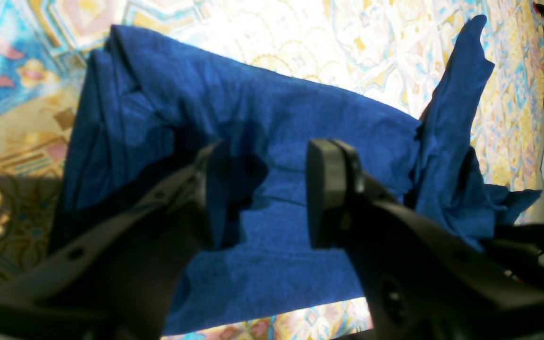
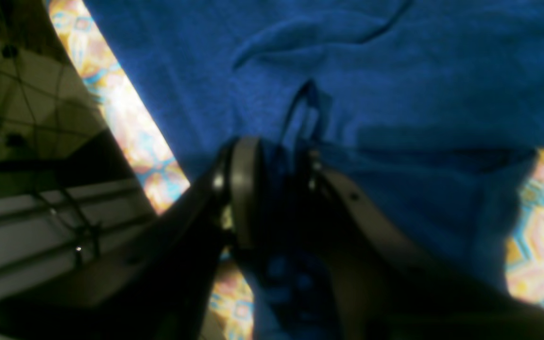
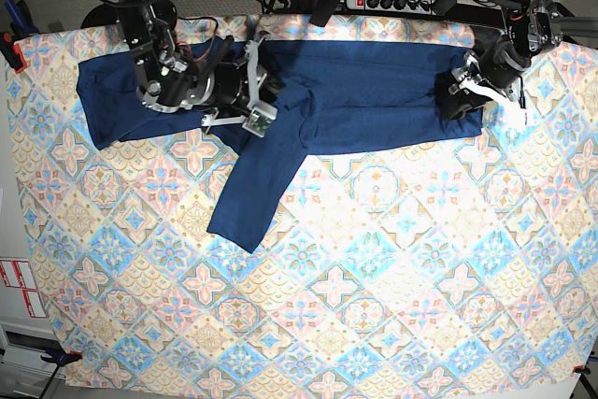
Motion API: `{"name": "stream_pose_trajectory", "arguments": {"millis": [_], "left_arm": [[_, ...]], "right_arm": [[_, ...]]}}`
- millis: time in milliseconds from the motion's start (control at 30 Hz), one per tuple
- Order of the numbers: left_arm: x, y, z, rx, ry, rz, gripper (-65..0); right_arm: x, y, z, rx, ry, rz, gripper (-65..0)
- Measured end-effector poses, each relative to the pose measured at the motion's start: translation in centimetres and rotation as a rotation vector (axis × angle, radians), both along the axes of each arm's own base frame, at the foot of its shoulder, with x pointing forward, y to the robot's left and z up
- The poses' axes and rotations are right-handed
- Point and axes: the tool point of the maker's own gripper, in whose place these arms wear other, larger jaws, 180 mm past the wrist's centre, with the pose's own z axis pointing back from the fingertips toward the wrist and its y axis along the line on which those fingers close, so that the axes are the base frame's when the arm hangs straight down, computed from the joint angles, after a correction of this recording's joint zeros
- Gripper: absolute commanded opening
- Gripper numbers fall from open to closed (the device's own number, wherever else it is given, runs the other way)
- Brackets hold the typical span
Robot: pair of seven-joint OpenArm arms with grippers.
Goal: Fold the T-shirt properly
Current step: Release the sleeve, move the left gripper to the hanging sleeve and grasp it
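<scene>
Covering the table, the tablecloth (image 3: 374,306) carries the T-shirt (image 3: 364,95), a long band along its far edge with one sleeve (image 3: 257,193) trailing toward the near side. The step in hand appears to be lengthwise folding. The left gripper (image 1: 262,193) hovers spread above the shirt; the right gripper (image 2: 279,184) is above it too, and whether it grips any fabric cannot be told. Next, that sleeve needs tucking in.

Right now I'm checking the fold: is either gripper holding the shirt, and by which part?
The left gripper is open above the shirt, holding nothing. As for the right gripper, whether it grips any fabric cannot be told.
</scene>
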Motion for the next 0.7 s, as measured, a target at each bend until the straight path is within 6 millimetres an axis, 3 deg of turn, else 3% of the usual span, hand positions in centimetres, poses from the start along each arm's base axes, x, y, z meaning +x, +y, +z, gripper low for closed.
{"name": "stream_pose_trajectory", "arguments": {"millis": [100, 267, 333, 433, 567, 700], "left_arm": [[1.3, -0.4, 2.0, 0.019, -0.059, -0.024, -38.9], [4.4, -1.6, 7.1, 0.054, -0.221, -0.077, -38.9], [5.6, -1.7, 8.2, 0.059, -0.259, -0.077, -38.9], [7.7, -3.6, 9.3, 0.045, -0.302, -0.123, -38.9], [11.1, -7.8, 9.8, -0.038, -0.347, -0.182, -38.9], [13.4, -11.6, 6.8, -0.050, -0.257, -0.229, -38.8]], "right_arm": [[1.8, -3.1, 0.4, -0.032, -0.030, -0.085, -51.5], [5.6, -10.7, 2.3, -0.084, -0.114, -0.322, -51.5], [6.3, -13.3, 3.0, -0.092, -0.139, -0.406, -51.4], [6.6, -17.0, 3.7, -0.116, -0.158, -0.521, -51.4], [6.7, -20.3, 4.5, -0.141, -0.180, -0.612, -51.3], [6.7, -19.8, 4.4, -0.125, -0.179, -0.610, -51.5]]}}
